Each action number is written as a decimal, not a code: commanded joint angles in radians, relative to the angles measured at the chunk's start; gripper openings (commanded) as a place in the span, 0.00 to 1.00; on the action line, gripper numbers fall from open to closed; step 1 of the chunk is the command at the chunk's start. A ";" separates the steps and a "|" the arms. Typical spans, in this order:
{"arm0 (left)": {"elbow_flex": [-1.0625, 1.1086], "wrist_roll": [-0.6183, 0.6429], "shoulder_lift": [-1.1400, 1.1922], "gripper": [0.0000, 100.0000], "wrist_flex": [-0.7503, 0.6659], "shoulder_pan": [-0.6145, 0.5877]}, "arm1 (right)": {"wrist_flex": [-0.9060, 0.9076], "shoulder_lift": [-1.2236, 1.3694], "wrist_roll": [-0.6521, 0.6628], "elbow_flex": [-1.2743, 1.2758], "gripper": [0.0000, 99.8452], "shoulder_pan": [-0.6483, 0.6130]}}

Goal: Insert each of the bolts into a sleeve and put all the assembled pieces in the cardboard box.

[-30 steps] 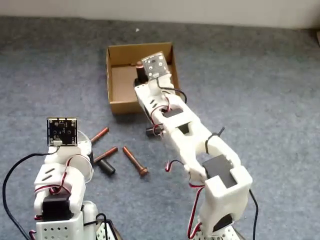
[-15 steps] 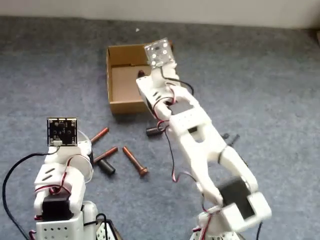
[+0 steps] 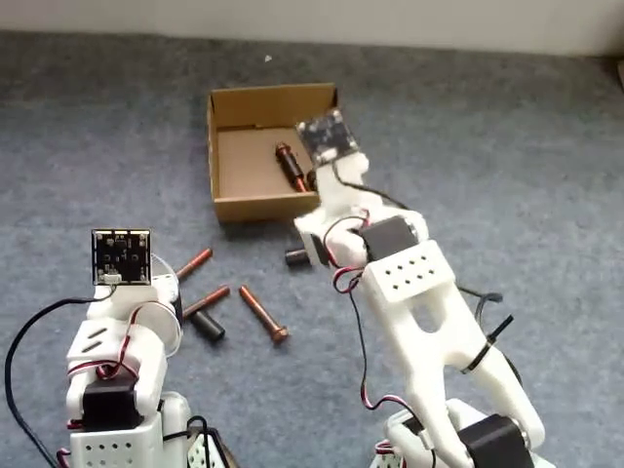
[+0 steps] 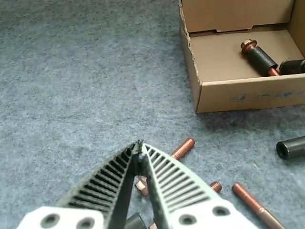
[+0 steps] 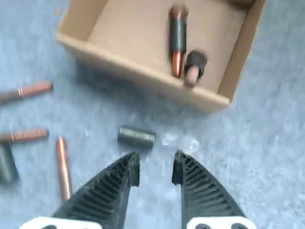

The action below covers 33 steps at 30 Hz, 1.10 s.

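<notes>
The cardboard box [image 3: 226,146] stands at the back of the carpet with two bolt-in-sleeve pieces inside [image 5: 177,39] [image 5: 193,67]; one of them [image 3: 291,166] lies in plain sight in the high view. My right gripper [image 5: 155,168] is open and holds nothing, hovering just outside the box's near wall above a loose black sleeve [image 5: 137,137] [image 3: 297,256]. My left gripper [image 4: 139,147] is shut on nothing, low over three bare copper bolts [image 3: 193,262] [image 3: 207,300] [image 3: 263,313]. A second loose sleeve [image 3: 206,326] lies beside them.
Grey carpet covers the whole work area, with open floor to the left and right of the box [image 4: 238,93]. The right arm's white links [image 3: 409,283] stretch from the near edge up to the box. A pale wall runs along the back.
The right arm has drawn back from over the box toward the near side. The assembled piece it carried now lies in the box, and its gripper is open. The left arm has kept still.
</notes>
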 commanded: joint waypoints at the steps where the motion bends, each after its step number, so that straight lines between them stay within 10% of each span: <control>1: -0.005 -0.011 -0.005 0.02 -0.021 -0.012 | 0.081 0.054 0.184 -0.008 0.11 -0.041; 33: -0.005 -0.014 -0.005 0.02 -0.021 -0.012 | 0.062 0.661 0.582 -0.329 0.24 -0.099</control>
